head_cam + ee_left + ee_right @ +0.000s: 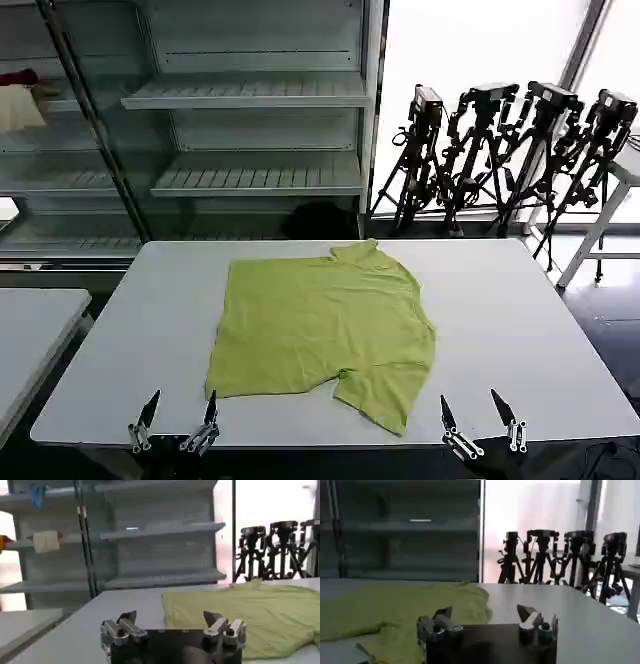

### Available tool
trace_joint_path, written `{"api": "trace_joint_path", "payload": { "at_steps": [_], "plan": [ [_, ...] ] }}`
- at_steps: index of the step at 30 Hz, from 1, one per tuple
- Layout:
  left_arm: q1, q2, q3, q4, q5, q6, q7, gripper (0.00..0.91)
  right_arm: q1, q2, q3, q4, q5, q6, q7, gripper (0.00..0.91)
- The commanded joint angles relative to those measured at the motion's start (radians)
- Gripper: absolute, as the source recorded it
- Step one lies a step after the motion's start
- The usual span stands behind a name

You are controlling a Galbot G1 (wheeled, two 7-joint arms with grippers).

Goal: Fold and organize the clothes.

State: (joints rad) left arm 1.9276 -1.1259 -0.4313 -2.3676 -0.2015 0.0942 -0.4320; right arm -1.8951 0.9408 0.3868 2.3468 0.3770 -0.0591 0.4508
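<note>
Shirt [325, 330] lies flat mid-table [530, 320], partly folded, untouched; left hand [180, 410] and right hand [478, 408] hover wide open and empty at the shirt's near edge; next grip should pinch hem corners evenly.

Strong daylight comes in through the big windows [480, 50] at the back on the robot's right, and they glare pure white. In the head view the white surface [520, 320] is bright and evenly lit. The lime-green shirt [325, 325] is sharp and casts only a thin, soft shadow along its near edge. The shelves [250, 95] behind glass are dimmer and grey.

The left wrist view is soft and a bit blurry, and the window [225, 500] washes out white. The right wrist view is darker. Its shelves [400, 527] sink into gloom, the tripods [555, 555] stand as black shapes against the glare, and the near fingers [442, 615] are fuzzy.
</note>
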Motion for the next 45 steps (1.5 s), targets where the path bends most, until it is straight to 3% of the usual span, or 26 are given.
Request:
{"api": "trace_joint_path", "payload": {
  "at_steps": [1, 4, 8, 14, 27, 33, 38, 45],
  "plan": [
    [-0.151, 0.040, -0.029, -0.018, -0.204, 0.409, -0.006, 0.907, 0.111, 0.017, -0.088, 0.064, 0.036, -0.308, 0.063, 0.907],
    [-0.176, 0.048, -0.037, -0.006, -0.236, 0.430, -0.002, 0.907, 0.152, 0.016, -0.094, 0.079, 0.129, -0.469, 0.062, 0.907],
    [-0.190, 0.060, -0.048, 0.008, -0.278, 0.431, 0.019, 0.907, 0.183, 0.009, -0.093, 0.084, 0.158, -0.519, 0.039, 0.907],
    [-0.213, 0.065, -0.045, 0.017, -0.364, 0.453, 0.036, 0.907, 0.197, 0.002, -0.116, 0.080, 0.167, -0.520, -0.002, 0.907],
    [-0.270, 0.054, -0.028, 0.033, -0.424, 0.468, 0.058, 0.907, 0.210, 0.014, -0.129, 0.048, 0.168, -0.519, -0.015, 0.907],
    [-0.288, 0.056, -0.033, 0.065, -0.445, 0.462, 0.059, 0.756, 0.219, 0.020, -0.134, 0.041, 0.171, -0.519, -0.018, 0.907],
    [-0.297, 0.057, -0.033, 0.092, -0.447, 0.451, 0.071, 0.554, 0.230, 0.027, -0.143, 0.027, 0.170, -0.519, -0.018, 0.907],
    [-0.301, 0.056, -0.033, 0.107, -0.449, 0.441, 0.076, 0.504, 0.256, 0.038, -0.158, 0.018, 0.164, -0.519, -0.009, 0.725]
  ]
}}
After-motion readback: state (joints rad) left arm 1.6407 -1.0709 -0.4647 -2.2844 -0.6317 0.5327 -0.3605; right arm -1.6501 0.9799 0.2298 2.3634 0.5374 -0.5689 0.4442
